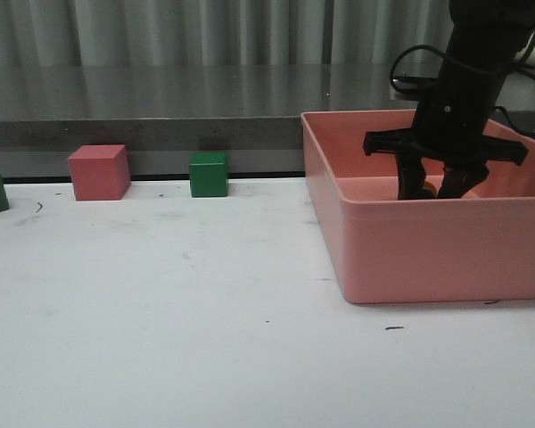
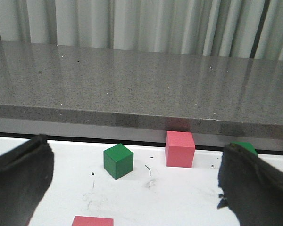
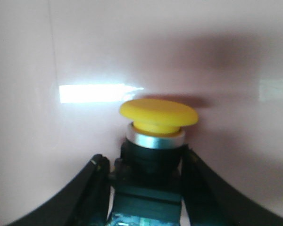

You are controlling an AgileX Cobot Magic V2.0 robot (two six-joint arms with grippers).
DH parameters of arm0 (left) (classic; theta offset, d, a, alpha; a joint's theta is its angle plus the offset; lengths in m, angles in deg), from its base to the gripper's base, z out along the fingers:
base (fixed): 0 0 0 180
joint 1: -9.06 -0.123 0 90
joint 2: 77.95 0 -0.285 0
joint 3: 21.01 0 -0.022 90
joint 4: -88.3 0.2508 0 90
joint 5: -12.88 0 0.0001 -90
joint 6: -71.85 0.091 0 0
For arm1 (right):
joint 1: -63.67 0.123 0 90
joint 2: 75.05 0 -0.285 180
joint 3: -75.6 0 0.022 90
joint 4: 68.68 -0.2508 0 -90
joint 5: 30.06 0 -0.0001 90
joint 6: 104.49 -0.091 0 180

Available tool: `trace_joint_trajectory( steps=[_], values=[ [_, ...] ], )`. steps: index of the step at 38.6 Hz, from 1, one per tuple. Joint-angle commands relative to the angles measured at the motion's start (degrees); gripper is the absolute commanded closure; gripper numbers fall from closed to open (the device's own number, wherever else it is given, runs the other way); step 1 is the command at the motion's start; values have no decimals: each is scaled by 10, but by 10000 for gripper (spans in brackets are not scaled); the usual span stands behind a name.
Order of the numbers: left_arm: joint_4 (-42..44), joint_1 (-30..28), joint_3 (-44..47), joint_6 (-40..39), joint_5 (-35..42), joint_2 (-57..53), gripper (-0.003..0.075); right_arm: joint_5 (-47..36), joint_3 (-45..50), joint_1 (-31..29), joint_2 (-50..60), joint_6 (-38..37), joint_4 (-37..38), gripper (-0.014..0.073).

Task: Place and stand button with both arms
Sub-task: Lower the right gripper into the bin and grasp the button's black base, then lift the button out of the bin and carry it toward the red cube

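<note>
Right wrist view: tool pinches glossy round-capped button.

No legible text on anything.

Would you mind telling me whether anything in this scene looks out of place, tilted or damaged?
Nothing stands out. The button sits between the fingers of the right end effector inside the pink bin. The pink cube and green cube rest flat on the table, which only shows scuff marks.

Soft, even light. A glare streak marks the pink bin floor. The near fingers look blurred, perhaps out of focus.
</note>
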Motion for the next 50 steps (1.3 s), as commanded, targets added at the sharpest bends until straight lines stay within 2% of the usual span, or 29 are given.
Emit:
trace_joint_trajectory(
  steps=[1, 12, 20, 25, 36, 43, 50],
  values=[
    [0, 0, -21, -5, 49, 8, 40, -11, -18, 3, 74, 3, -1, 342],
    [0, 0, -21, -5, 49, 8, 40, -22, -18, 30, 188, 7, -1, 342],
    [0, 0, -21, -5, 49, 8, 40, 0, -45, 93, 229, 8, -1, 342],
    [0, 0, -21, -5, 49, 8, 40, 42, -100, 150, 211, 8, -1, 342],
    [0, 0, -21, -5, 49, 8, 40, 75, -190, 271, 120, 7, -12, 342],
    [0, 0, -21, -5, 49, 8, 40, 77, -227, 315, 49, 7, -68, 340],
    [0, 0, -21, -5, 49, 8, 40, 83, -241, 330, -15, -9, -68, 340]
  ],
)
